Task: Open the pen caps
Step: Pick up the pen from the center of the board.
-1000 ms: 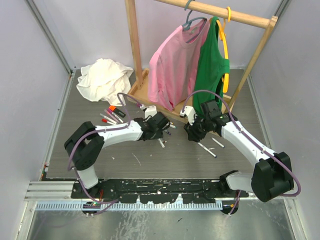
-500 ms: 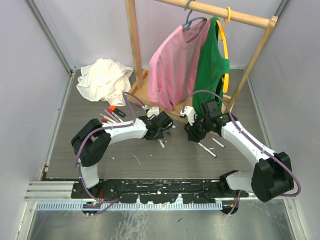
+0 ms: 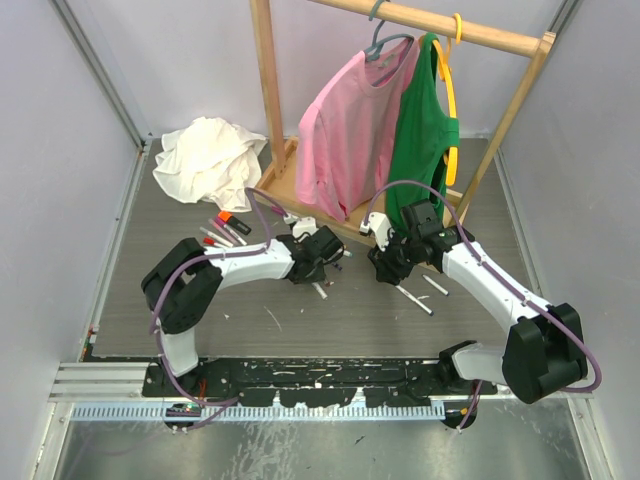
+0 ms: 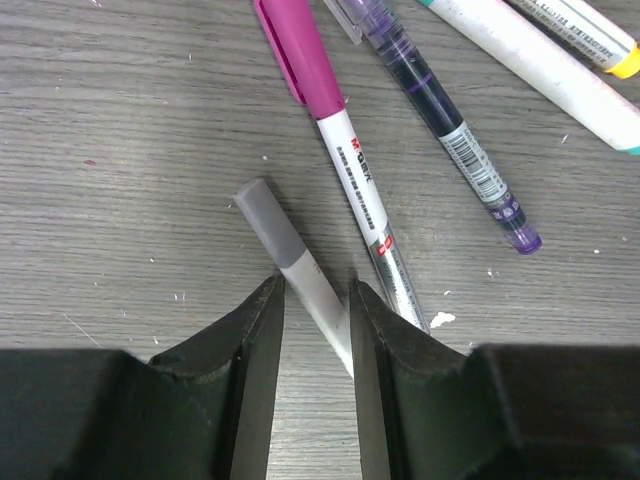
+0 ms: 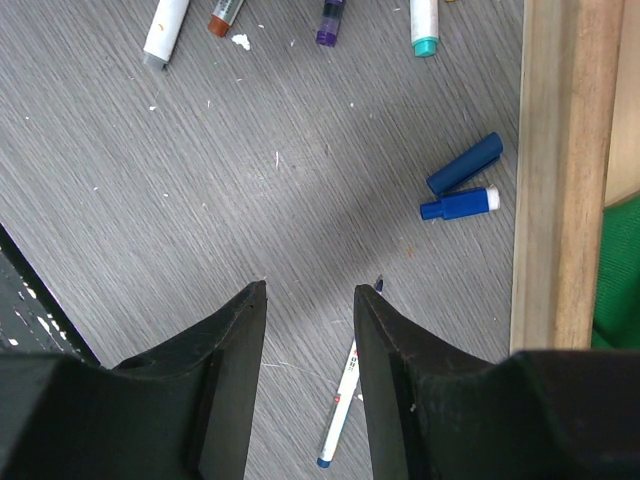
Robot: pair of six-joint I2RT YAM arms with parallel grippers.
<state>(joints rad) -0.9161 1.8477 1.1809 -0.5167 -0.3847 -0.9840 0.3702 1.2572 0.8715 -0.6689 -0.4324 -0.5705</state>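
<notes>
In the left wrist view my left gripper (image 4: 314,288) is down on the table, part open around a white pen with a grey cap (image 4: 268,215). The pen lies slantwise between the jaws and the fingers are not closed on it. Beside it lie a pink-capped pen (image 4: 303,55), a clear purple pen (image 4: 440,110) and a white pen with a teal end (image 4: 540,62). From above, the left gripper (image 3: 322,262) sits mid-table. My right gripper (image 5: 310,288) hovers open over bare table. An uncapped blue-tipped pen (image 5: 340,420) lies under its right finger. A loose blue cap (image 5: 465,163) and a short blue piece (image 5: 458,204) lie nearby.
A wooden clothes rack (image 3: 268,90) with a pink shirt (image 3: 350,130) and a green shirt (image 3: 425,130) stands at the back. Its base rail (image 5: 555,170) is close to the right gripper. A crumpled white cloth (image 3: 208,155) lies back left, with more pens (image 3: 222,232) in front of it.
My left arm has come down a little and its jaws have narrowed around the grey-capped pen. The right arm has not moved.
</notes>
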